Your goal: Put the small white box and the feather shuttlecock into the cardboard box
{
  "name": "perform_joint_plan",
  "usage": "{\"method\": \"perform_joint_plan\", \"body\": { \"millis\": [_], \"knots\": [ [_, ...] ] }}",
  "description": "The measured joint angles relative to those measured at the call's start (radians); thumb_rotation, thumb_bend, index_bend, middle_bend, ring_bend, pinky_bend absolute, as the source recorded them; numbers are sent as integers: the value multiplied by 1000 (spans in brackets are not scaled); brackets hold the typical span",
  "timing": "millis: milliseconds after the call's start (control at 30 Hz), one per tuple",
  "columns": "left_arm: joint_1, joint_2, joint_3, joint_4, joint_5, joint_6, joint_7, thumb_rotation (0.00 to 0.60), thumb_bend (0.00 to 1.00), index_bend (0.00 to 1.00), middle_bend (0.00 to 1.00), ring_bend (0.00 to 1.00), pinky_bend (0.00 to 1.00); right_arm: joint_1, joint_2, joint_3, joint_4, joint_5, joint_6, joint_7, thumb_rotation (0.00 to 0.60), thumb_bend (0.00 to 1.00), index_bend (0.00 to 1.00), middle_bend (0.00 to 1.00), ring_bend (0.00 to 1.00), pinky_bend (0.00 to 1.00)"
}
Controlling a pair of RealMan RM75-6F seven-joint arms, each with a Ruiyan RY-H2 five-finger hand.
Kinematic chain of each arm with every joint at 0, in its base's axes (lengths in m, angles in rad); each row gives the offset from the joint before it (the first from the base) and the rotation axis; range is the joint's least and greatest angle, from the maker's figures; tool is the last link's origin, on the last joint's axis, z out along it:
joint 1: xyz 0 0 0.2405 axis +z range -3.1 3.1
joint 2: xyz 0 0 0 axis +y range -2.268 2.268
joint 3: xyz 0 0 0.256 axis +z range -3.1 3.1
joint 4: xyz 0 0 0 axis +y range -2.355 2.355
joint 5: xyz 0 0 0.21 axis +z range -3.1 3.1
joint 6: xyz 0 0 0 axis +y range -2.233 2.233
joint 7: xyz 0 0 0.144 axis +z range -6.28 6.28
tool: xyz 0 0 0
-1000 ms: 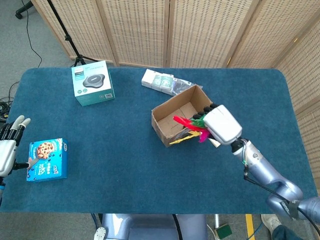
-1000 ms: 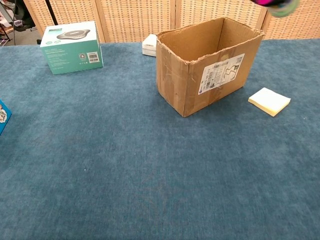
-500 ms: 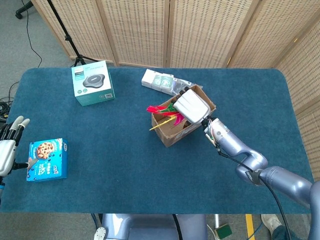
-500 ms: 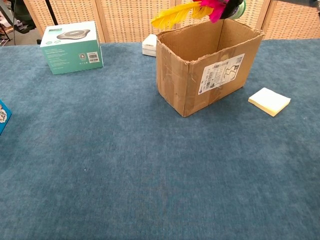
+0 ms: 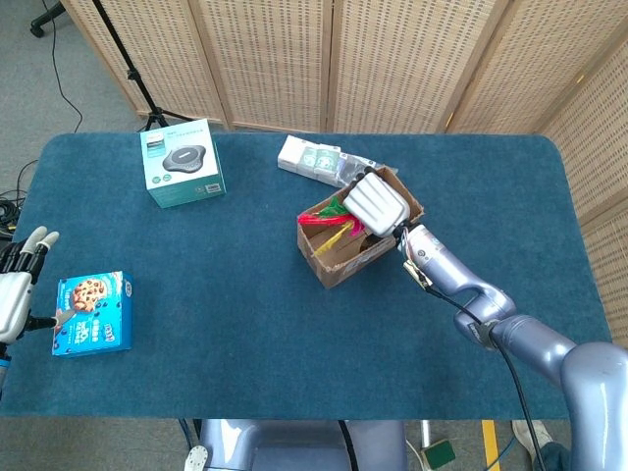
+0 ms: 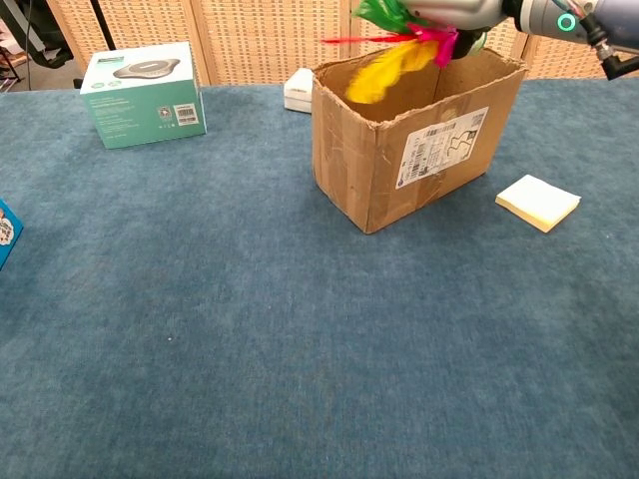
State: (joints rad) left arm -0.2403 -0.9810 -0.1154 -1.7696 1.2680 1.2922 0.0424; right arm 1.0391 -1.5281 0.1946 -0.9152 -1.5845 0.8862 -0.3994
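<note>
The open cardboard box stands right of the table's middle. My right hand hovers over its opening and holds the feather shuttlecock, whose red, yellow and green feathers hang over the box. The small white box lies on the table just behind the cardboard box. My left hand rests open at the far left edge, next to a blue cookie box; only the head view shows that hand.
A teal product box stands at the back left. A yellow sticky-note pad lies right of the cardboard box. Wicker screens stand behind the table.
My right hand carried the shuttlecock from the box's right side to above its opening, then lowered it so the feathers hang over the box. The left hand stayed still.
</note>
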Motion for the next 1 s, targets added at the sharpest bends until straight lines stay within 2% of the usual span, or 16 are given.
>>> {"method": "perform_joint_plan", "body": {
  "millis": [33,100,200,400,633,833,1000],
  "knots": [
    [0,0,0,0,0,-1,-1,600,0,0,0,0,0,1,-2,-2,10,3,-5,-14,600,100,139,106,104,243],
    [0,1,-1,1,-2,-1,-2,600,0,0,0,0,0,1,-3,-5,17,14,-18,-57,600,17,26,10,5,107],
    [-1,2,-1,3,-4,-7,-5,600,0,0,0,0,0,-5,3,-3,4,46,-31,-130,600,0,0,0,0,28],
    [-1,4,-1,2,0,-8,-11,600,0,0,0,0,0,-30,35,14,-85,103,-5,-240,600,0,0,0,0,9],
    [0,9,2,-1,10,-10,-19,600,0,0,0,0,0,-56,111,40,-215,129,61,-306,600,0,0,0,0,7],
    [9,12,6,5,22,2,-35,600,0,0,0,0,0,-144,242,47,-450,147,170,-332,600,0,0,0,0,7],
    [24,10,11,16,44,28,-52,600,0,0,0,0,0,-308,356,24,-650,163,331,-287,600,0,0,0,0,7]
  ]
}}
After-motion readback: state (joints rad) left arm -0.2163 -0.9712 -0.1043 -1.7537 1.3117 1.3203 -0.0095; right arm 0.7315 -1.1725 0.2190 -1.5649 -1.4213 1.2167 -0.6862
